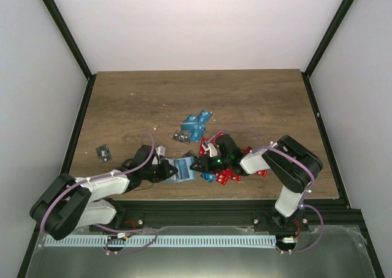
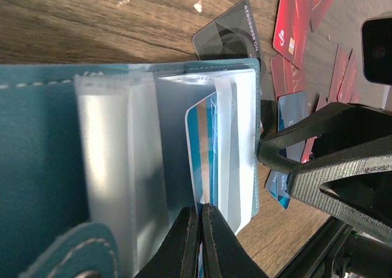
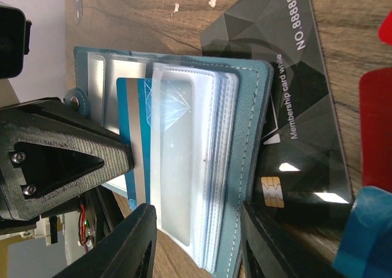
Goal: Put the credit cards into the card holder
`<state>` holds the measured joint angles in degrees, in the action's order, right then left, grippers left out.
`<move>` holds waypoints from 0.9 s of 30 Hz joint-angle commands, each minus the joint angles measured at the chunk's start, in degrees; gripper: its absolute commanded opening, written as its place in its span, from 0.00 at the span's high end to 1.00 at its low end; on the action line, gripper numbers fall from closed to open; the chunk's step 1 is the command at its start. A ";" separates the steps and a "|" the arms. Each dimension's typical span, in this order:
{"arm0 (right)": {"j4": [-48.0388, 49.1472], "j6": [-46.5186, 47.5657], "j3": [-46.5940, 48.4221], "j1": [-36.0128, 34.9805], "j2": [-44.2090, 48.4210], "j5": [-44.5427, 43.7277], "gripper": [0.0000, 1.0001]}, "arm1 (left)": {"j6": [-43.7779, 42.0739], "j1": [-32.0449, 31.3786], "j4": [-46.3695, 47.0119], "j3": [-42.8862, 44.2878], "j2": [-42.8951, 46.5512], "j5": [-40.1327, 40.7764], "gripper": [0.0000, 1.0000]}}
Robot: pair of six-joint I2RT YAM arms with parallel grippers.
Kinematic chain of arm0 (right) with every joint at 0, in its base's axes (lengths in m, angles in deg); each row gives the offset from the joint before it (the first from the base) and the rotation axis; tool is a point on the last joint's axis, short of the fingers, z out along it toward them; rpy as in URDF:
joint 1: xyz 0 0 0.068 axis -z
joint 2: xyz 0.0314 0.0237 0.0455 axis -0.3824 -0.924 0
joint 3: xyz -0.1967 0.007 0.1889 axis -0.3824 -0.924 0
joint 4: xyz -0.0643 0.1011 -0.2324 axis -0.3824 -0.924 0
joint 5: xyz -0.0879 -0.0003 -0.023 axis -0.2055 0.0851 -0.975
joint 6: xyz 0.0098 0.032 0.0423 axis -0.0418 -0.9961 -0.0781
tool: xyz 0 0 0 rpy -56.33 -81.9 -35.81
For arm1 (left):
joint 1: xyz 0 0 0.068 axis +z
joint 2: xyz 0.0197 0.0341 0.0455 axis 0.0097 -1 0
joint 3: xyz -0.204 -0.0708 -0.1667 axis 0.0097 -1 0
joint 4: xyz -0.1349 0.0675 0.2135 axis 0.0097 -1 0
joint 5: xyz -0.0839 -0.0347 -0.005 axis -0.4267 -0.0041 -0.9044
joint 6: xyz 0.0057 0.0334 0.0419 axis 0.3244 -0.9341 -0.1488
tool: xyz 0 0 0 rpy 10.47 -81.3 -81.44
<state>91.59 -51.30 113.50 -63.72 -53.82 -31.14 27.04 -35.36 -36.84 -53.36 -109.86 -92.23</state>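
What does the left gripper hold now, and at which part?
The left gripper pinches a blue card by its exposed edge; the rest sits in a sleeve of the card holder.

Teal card holder (image 1: 184, 169) open, blue card (image 3: 131, 137) in sleeve, red cards (image 2: 297, 21) scattered beside

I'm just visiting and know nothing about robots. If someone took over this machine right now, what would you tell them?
Left hand: shut on a blue card's exposed edge.
Right hand: part shut, straddling the holder's edge.
Done: one blue card sits partly in a clear sleeve.
To do: red cards, blue cards and black cards lie loose on the table.
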 commanded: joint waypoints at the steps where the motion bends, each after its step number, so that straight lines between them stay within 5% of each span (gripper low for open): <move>1: -1.15 1.12 1.17 -0.87 -1.63 0.46 0.60 | -2.10 -0.35 -1.18 1.49 -1.45 -0.63 0.96; 24: -8.22 5.57 4.95 -0.87 -1.10 -1.57 0.60 | -7.44 -1.30 -5.56 6.90 -7.49 -1.18 0.96; 27: -10.34 6.43 5.43 -0.82 0.56 -2.44 0.59 | -7.96 -1.32 -9.06 7.59 -5.46 0.62 0.90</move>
<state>85.56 -47.22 117.11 -63.72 -54.41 -30.84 20.96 -35.86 -40.84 -46.95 -116.71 -93.56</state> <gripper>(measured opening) 0.407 0.073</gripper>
